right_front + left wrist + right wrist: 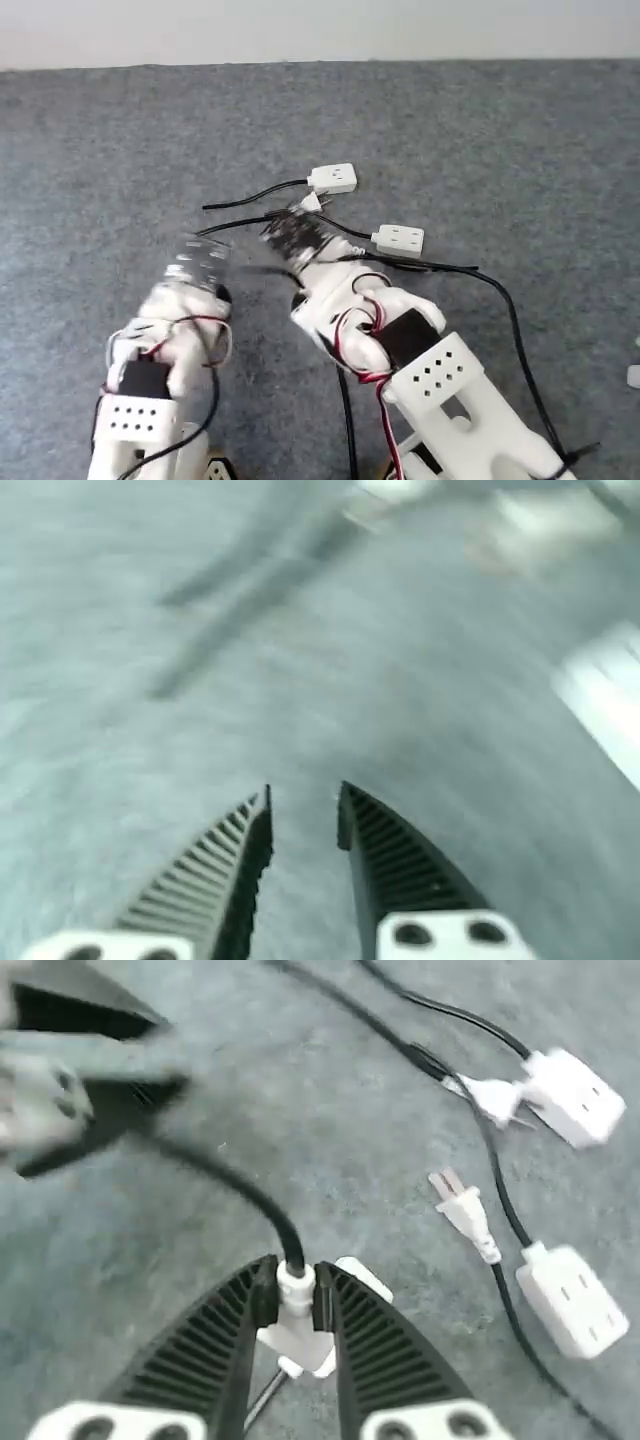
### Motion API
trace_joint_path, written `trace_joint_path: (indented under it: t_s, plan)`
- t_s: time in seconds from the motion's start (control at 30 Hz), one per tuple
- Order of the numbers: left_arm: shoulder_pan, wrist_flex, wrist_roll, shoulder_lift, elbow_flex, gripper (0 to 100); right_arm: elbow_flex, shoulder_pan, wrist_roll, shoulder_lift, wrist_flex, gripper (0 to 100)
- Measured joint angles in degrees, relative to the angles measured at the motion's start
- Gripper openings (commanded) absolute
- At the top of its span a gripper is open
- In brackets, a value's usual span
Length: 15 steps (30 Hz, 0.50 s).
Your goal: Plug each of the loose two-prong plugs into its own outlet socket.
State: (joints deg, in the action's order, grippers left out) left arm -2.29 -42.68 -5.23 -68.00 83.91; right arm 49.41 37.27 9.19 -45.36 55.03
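The left gripper (300, 815) is hovering low over the grey carpet (520, 130), its jaws parted narrowly with nothing between them. To its right, the right gripper (296, 1290) is pinching 1 white two-prong plug (296, 1338) by its body, with the black cord (240, 1195) trailing out. That plug is probably light and rigid, its smooth plastic apt to twist under the cord's pull, so gripping its flat sides is looking soundest. Further right, a loose plug (462, 1210) is lying near the nearer socket (570, 1300). Another plug (495, 1098) is touching the farther socket (572, 1095); whether it is seated, I cannot tell.
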Motion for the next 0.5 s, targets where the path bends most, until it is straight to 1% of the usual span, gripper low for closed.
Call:
trace_joint_path:
  t_s: [0.1,0.23,0.43,0.5]
  plan:
    - [-6.51,5.54,8.35,-2.90,3.08,10,3.60,-3.87,-6.24,0.00,-4.92,0.9]
    - [-12.31,7.91,15.65,-8.53,7.30,10,5.63,-8.00,-11.96,0.00,-9.41,0.9]
    - [-17.76,7.82,17.76,-19.96,13.36,10,7.38,-9.23,-18.11,-0.09,-10.99,0.8]
    - [-19.16,5.54,18.02,-24.18,13.36,10,8.09,-9.93,-19.69,-0.09,-12.13,0.9]
